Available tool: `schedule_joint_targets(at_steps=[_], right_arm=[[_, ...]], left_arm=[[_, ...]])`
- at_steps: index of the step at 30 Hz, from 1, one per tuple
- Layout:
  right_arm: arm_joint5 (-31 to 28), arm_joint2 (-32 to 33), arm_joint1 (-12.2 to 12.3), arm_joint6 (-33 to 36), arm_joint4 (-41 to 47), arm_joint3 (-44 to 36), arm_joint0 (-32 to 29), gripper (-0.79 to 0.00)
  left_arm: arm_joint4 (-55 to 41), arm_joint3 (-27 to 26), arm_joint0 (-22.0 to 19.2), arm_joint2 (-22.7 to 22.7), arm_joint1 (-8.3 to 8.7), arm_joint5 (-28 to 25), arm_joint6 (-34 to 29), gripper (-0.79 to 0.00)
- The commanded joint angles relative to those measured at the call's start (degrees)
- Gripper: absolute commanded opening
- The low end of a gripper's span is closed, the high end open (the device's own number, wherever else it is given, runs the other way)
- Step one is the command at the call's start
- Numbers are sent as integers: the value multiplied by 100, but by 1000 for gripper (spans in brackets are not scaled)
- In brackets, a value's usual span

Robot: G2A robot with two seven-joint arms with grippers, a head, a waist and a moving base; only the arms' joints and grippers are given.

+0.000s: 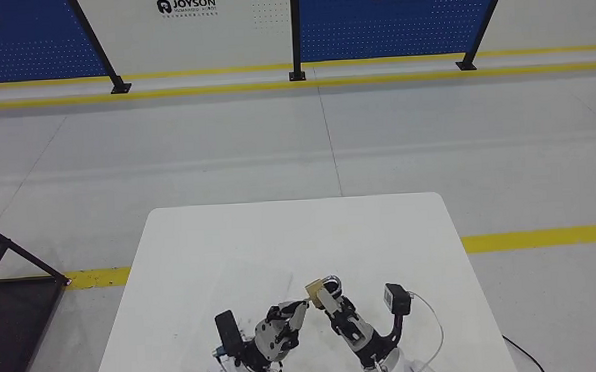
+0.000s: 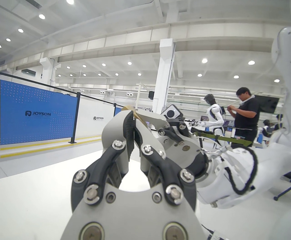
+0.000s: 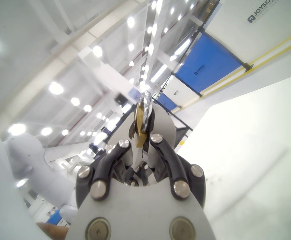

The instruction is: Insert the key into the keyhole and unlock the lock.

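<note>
A brass padlock (image 1: 315,285) with a silver shackle (image 1: 330,282) is held above the white table (image 1: 231,249) near its front edge. My right gripper (image 1: 326,297) is shut on the padlock (image 3: 139,129), and its shackle (image 3: 147,105) sticks out past the fingertips. My left gripper (image 1: 296,312) stands right beside it on the left, tips against the lock body. Its pads (image 2: 129,127) are pressed together on a thin piece that I take for the key, almost all of it hidden. A brass edge of the lock (image 2: 139,117) peeks past the left gripper (image 2: 133,121).
Both arms crowd together at the table's front middle. The far half of the table (image 1: 300,226) is bare white surface. A black rack (image 1: 6,264) stands on the floor at the left. Blue barrier panels (image 1: 31,37) line the back.
</note>
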Motion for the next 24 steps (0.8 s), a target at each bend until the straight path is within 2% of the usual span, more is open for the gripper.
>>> schedule_joint_targets(at_steps=[1, 15, 24], right_arm=[[19, 16, 6, 19, 8, -23, -21, -785], [159, 70, 37, 115, 19, -128, -104, -785], [230, 55, 41, 151, 64, -130, -84, -785]], left_arm=[[106, -7, -12, -4, 13, 185, 28, -785], [919, -36, -94, -81, 118, 1360, 155, -785], [1107, -20, -125, -50, 170, 1644, 200, -785]])
